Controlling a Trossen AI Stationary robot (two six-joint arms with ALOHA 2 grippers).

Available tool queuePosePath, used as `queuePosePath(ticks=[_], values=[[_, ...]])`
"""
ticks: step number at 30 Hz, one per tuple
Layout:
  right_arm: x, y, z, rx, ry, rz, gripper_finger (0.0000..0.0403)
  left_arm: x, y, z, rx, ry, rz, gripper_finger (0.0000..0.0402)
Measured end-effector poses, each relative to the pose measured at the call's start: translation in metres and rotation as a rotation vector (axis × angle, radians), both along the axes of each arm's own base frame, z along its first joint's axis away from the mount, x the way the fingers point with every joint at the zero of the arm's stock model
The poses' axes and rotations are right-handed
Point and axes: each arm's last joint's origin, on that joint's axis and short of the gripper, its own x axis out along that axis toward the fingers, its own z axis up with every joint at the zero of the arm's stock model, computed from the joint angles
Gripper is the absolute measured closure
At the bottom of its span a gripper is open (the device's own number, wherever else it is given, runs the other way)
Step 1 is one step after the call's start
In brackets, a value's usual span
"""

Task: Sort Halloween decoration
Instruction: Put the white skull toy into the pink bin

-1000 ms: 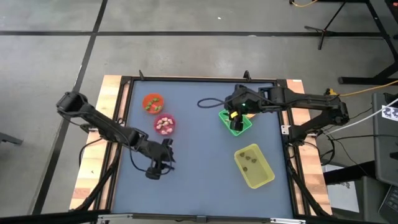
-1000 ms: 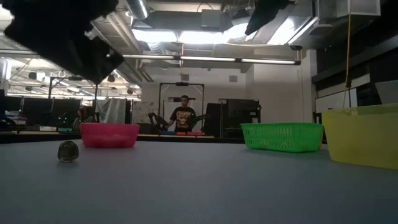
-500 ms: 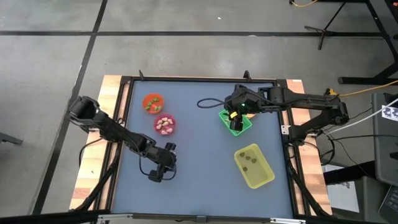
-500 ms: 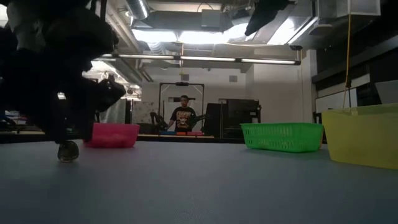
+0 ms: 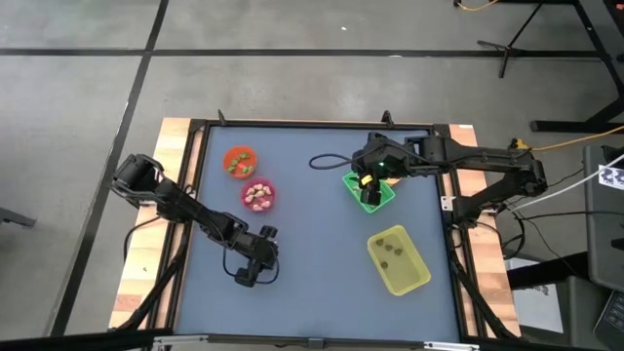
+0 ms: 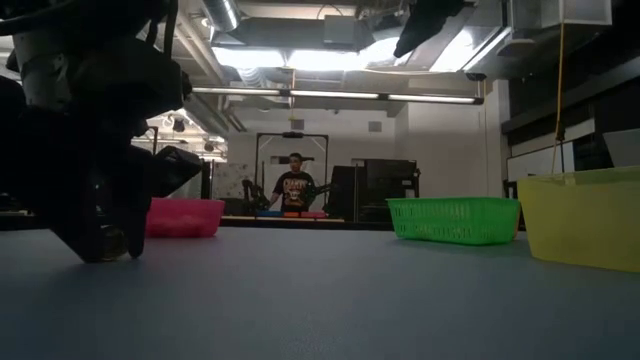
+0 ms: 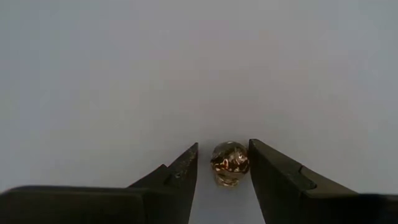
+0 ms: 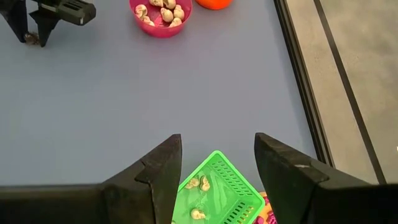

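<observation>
One small dark trinket with gold flecks (image 7: 229, 164) lies on the blue-grey table top, near the table's near left part. My left gripper (image 7: 222, 146) has come down on it from above, open, with one finger on each side; I see no touch. The low view shows the same gripper (image 6: 100, 240) with its fingertips at the table. My right gripper (image 8: 217, 138) hangs open over the green tray (image 8: 233, 186), nothing between its fingers. Cream trinkets (image 8: 160, 11) fill the pink cup (image 5: 257, 195).
An orange cup (image 5: 239, 161) stands behind the pink cup. The yellow tray (image 5: 409, 278) with dark trinkets (image 5: 392, 246) lies at the near right. A black cable loop (image 5: 327, 161) lies left of the green tray. The table's middle is bare. A person stands far behind the table (image 6: 296, 185).
My left gripper has come down onto the table, its fingers tipping steeper and settling on either side of the dark trinket. The trinket has stayed where it lay.
</observation>
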Motion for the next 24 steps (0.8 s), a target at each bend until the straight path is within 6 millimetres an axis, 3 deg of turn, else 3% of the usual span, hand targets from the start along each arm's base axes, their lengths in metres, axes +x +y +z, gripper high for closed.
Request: queuePosePath(ticks=[13,24], values=[[-0.0017,0.0001,-0.0014,0.001,0.023,0.0,0.0203,-0.0003,0.0005,-0.0007,0.013,0.003,0.008,0.0338],[-0.0042,0.0025,-0.0014,0.063,0.034,0.049,0.0203,0.0007,0.0002,-0.0001,0.006,-0.011,0.02,0.0343]])
